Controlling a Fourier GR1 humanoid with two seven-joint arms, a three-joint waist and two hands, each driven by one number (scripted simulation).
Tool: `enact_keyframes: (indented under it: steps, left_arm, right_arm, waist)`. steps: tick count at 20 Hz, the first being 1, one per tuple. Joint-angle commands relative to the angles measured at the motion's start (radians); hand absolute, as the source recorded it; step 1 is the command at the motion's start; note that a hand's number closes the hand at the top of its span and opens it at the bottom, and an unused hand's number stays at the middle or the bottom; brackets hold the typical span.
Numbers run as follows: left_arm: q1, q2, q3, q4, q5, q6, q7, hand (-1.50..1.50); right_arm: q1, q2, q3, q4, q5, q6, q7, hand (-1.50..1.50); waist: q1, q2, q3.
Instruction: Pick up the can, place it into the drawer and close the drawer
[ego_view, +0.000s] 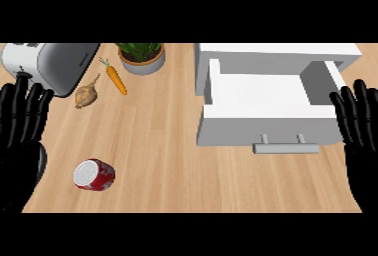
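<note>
A red can (94, 174) with a silver top lies on the wooden counter at the lower left. The white drawer unit (275, 55) stands at the upper right with its drawer (260, 125) pulled out and empty inside; a grey handle (286, 148) sticks out of the drawer's front. My left hand (22, 112) rests open at the left edge, fingers up, above and left of the can. At the right edge my right hand (359, 117) is open too, fingers up, just beside the drawer's right side.
A silver toaster (48, 62) sits at the back left. Beside it lie a pale root vegetable (86, 95) and a carrot (117, 80). A potted plant (141, 57) stands behind the carrot. Bare wood stretches between the can and the drawer.
</note>
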Motion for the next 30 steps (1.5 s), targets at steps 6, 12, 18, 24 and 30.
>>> enact_keyframes:
  steps: [6, 12, 18, 24, 30]
  left_arm:
    - [0.208, 0.024, 0.007, -0.139, 0.171, -0.162, -0.071, -1.50]
    - [0.379, 0.063, 0.029, -0.198, 0.146, -0.114, 0.224, -1.50]
    - [0.448, 0.054, 0.085, -0.305, 0.188, -0.157, 0.269, -1.50]
    - [0.576, 0.056, 0.221, -0.324, 0.320, -0.276, 0.205, -1.50]
    - [0.501, 0.033, 0.274, -0.348, 0.436, -0.210, 0.352, -1.50]
  right_arm:
    - [0.051, 0.034, 0.015, 0.060, -0.016, 0.017, -0.059, -1.50]
    - [0.155, 0.051, -0.072, 0.024, 0.021, -0.106, 0.167, -1.50]
    - [0.226, 0.002, -0.192, -0.061, -0.120, -0.018, 0.187, -1.50]
    - [0.337, -0.016, -0.280, -0.056, -0.220, 0.087, 0.110, -1.50]
    - [0.320, -0.035, -0.362, 0.052, -0.267, 0.136, 0.041, -1.50]
  waist:
    - [0.033, -0.003, 0.062]
    - [0.032, -0.004, 0.062]
    - [0.024, -0.003, 0.062]
    - [0.026, -0.005, 0.061]
    - [0.026, -0.003, 0.062]
